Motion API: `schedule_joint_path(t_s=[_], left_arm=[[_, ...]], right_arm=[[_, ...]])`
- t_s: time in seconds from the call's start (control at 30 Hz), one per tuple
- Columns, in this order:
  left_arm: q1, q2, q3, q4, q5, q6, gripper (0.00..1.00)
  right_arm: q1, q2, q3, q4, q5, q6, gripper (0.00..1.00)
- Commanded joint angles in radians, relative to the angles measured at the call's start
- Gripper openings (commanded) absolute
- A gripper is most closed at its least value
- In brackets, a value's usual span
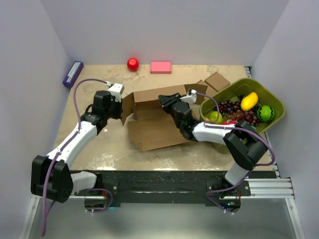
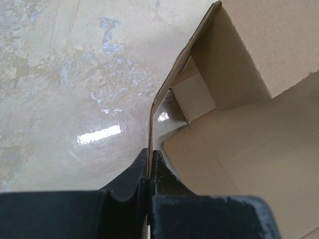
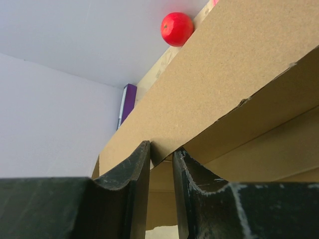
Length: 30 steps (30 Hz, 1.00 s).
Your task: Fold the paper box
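Glossy mottled tabletop [image 1: 99, 144]; matte brown paper box [image 1: 154, 132], left fingers [image 2: 129, 184] and right fingers [image 3: 134, 174] clamped on its flaps.

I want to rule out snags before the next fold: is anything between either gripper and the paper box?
Nothing visible is. The left gripper is shut on the edge of a side flap of the paper box. The right gripper straddles a raised panel of it, though whether it pinches that panel cannot be told.

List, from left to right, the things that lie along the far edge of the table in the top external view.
purple box → red round object → pink block → small brown box
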Motion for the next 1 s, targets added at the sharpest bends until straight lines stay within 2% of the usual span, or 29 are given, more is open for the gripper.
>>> schedule_joint_path(t_s=[0.0,0.13,0.5,0.7,0.97], left_arm=[[-0.002,0.003,0.107,0.052,0.038,-0.053,0.0],[-0.002,0.022,0.133,0.05,0.081,-0.078,0.0],[-0.002,0.057,0.267,-0.044,0.089,-0.089,0.0],[-0.002,0.092,0.252,-0.034,0.134,-0.095,0.0],[-0.024,0.034,0.143,0.028,0.078,0.031,0.0]], right_arm=[[0.005,0.021,-0.008,-0.028,0.047,-0.054,0.26],[0.028,0.038,-0.019,0.052,0.051,-0.116,0.26],[0.1,0.049,0.033,0.005,0.179,-0.228,0.26],[0.14,0.052,0.053,-0.017,0.235,-0.293,0.28],[0.14,-0.011,0.065,-0.139,0.282,-0.255,0.52]])
